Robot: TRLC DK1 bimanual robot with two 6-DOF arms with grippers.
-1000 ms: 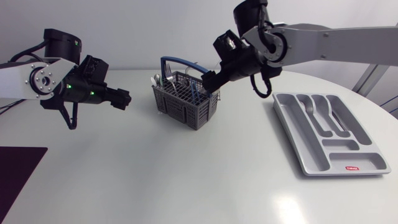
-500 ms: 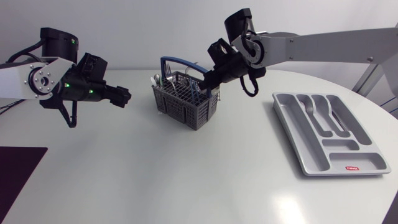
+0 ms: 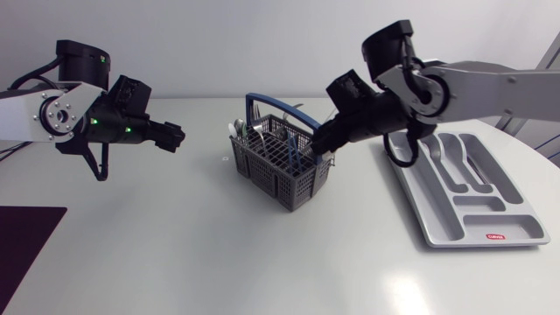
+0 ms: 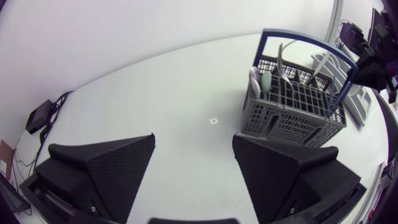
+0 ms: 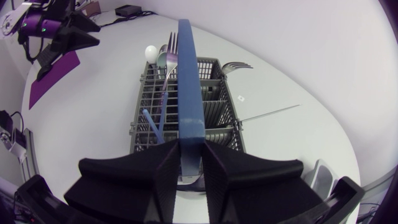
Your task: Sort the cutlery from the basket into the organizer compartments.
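A grey cutlery basket [image 3: 284,166] with a blue handle [image 3: 262,105] stands on the white table near the middle, holding forks and spoons [image 5: 163,55]. My right gripper [image 3: 324,144] is at the basket's right rim. In the right wrist view its fingers [image 5: 165,171] press the blue handle [image 5: 189,93] from both sides, so my right gripper [image 5: 189,169] is shut on it. The grey organizer [image 3: 464,188] lies to the right. My left gripper [image 3: 175,137] hangs open well left of the basket [image 4: 292,106], nothing between its fingers [image 4: 106,165].
A dark purple mat [image 3: 22,245] lies at the table's front left corner. White tabletop stretches between the basket and the organizer and along the front edge. The organizer's near end lies close to the table's right edge.
My right gripper has closed on the basket's blue handle and drawn the basket to the right, toward the organizer. The left arm has not moved.
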